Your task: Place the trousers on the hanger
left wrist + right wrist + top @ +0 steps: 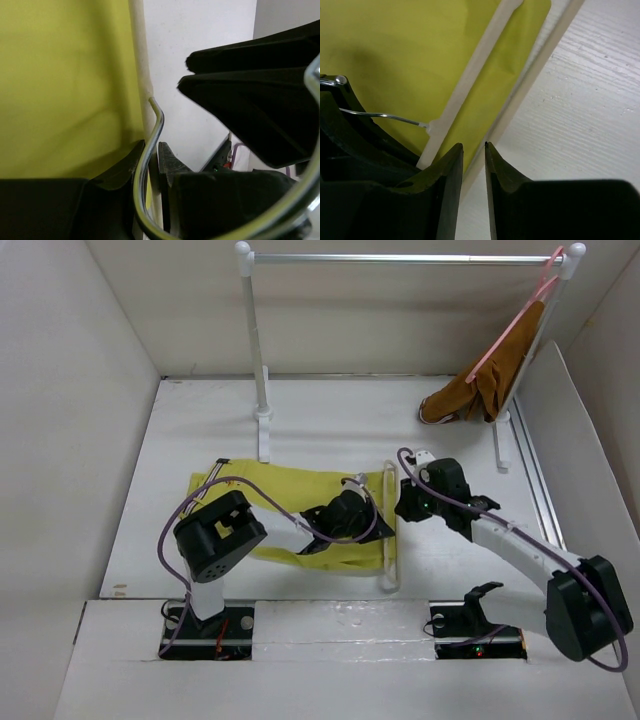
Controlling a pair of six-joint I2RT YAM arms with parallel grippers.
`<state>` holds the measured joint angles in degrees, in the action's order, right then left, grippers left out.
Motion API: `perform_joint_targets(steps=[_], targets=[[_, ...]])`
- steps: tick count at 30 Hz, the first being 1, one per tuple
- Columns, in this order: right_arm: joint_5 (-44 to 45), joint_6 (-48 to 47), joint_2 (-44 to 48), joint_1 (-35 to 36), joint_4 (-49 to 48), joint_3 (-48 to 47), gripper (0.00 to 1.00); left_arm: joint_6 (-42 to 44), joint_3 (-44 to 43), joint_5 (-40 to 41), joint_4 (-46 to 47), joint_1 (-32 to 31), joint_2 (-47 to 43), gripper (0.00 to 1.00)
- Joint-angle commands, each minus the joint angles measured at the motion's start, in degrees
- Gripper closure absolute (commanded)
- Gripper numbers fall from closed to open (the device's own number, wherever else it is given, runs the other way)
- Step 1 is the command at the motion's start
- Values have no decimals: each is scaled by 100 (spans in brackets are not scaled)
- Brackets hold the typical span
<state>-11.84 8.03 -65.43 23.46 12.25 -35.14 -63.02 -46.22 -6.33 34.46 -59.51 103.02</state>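
The yellow-green trousers (pixel 270 490) lie flat on the table. Their right end lies under the cream-white hanger (pixel 389 560), which lies lengthwise across it. My left gripper (pixel 362 510) reaches over the cloth to the hanger's left side. In the left wrist view (pixel 151 145) its jaws are shut on the hanger's cream rod, beside the cloth (pixel 60 85). My right gripper (pixel 402 502) is at the hanger's right rod. In the right wrist view (pixel 474 145) its jaws stand a narrow gap apart, with the outer rod (pixel 545 55) running in between the tips. Yellow cloth (pixel 395 45) shows between the two rods.
A metal rail (pixel 400 258) on two white posts stands at the back. A pink hanger (pixel 515 315) with a rust-brown garment (pixel 480 390) hangs at its right end. The left post's base (pixel 263 430) is just behind the trousers. White walls enclose the table.
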Motion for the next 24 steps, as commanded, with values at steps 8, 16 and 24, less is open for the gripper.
perform_joint_targets(steps=[8,16,24], targets=[[67,137,-619,-26,-917,77,63,133,-388,220,-53,18,34,100],[-152,453,-1340,-26,-1637,182,53,71,-248,246,-220,18,7,100],[-240,787,-1728,88,-1990,384,91,80,-204,369,-317,18,34,100]])
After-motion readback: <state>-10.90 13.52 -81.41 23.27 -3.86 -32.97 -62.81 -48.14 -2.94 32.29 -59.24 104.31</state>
